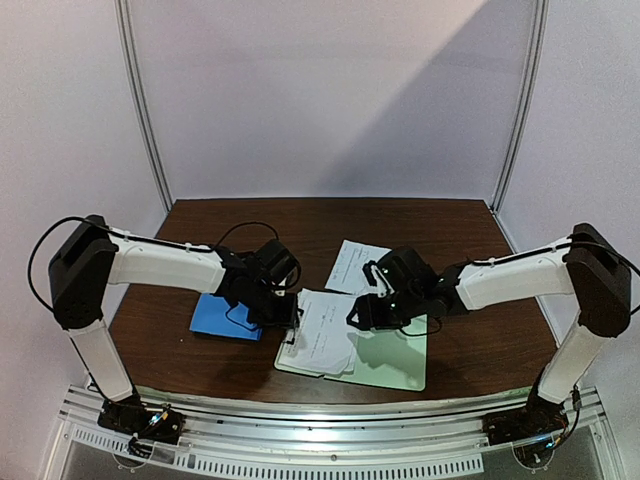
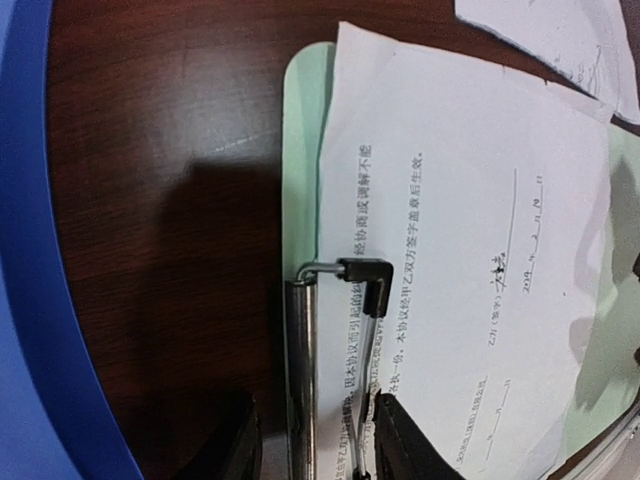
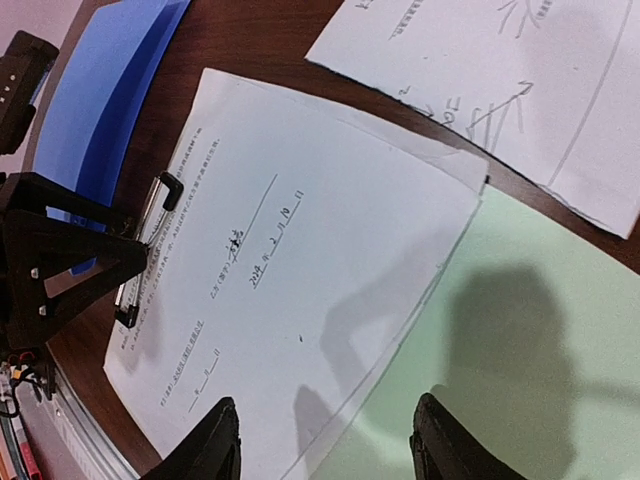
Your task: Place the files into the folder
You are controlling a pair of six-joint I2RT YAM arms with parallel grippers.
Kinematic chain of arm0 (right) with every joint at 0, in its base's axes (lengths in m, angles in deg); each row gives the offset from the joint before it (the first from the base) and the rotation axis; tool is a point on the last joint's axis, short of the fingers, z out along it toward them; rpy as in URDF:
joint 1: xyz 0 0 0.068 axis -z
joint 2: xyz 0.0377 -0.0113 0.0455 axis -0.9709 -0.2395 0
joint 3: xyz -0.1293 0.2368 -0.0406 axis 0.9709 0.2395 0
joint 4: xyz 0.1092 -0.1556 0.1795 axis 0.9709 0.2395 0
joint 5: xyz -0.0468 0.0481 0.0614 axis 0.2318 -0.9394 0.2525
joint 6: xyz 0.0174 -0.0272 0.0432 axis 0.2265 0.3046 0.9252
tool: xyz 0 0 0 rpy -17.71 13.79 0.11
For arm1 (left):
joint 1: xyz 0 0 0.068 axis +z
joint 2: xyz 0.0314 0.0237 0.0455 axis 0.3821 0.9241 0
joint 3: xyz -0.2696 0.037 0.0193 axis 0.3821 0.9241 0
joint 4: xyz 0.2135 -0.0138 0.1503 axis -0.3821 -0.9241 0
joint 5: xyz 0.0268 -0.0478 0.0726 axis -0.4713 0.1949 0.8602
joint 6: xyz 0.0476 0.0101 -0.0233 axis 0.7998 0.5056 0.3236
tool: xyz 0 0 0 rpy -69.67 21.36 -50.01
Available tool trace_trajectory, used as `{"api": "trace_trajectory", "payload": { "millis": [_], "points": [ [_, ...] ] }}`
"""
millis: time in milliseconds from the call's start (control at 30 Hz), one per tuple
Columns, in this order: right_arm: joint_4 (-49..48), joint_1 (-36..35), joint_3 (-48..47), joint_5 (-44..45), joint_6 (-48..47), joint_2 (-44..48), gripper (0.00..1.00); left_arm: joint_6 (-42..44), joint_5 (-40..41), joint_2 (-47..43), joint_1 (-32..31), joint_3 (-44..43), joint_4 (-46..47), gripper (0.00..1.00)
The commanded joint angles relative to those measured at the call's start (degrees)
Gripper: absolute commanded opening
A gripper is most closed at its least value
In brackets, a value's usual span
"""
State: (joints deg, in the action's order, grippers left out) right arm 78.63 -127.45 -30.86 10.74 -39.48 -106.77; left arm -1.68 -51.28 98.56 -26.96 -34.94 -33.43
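On your table (image 1: 470, 230), the clipboard (image 1: 385, 365) lies in the middle, near the front edge. One paper sheet (image 1: 325, 335) lies on the left part of the clipboard, and the clipboard's metal clip (image 2: 340, 270) sits over the sheet's left edge. The second paper sheet (image 1: 355, 265) lies just behind the clipboard. The folder (image 1: 225, 318) lies flat to the left of the clipboard, near it but not touching.

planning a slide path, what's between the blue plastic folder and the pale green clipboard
Only bare dark brown wooden table, between the blue plastic folder and pale green clipboard; the left wrist view shows it.
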Motion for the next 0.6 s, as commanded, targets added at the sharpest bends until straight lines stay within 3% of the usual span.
{"api": "trace_trajectory", "payload": {
  "millis": [0, 367, 567],
  "points": [
    [6.57, 0.7, 0.1, 7.49, -3.48, 4.38, 0.6, -1.14, -0.36, 0.28, -1.96, 1.18, 1.02, 0.37],
    [8.46, 2.36, 5.27, 11.82, -4.26, 12.82, 0.63, -6.92, -5.63, 3.66, -6.29, 0.36, 9.33, 0.34],
    [8.88, 2.36, 6.84, 11.42, -3.73, 14.77, 0.63, -10.44, -10.0, 9.18, -9.49, -4.23, 15.85, 0.34]
  ]
}}
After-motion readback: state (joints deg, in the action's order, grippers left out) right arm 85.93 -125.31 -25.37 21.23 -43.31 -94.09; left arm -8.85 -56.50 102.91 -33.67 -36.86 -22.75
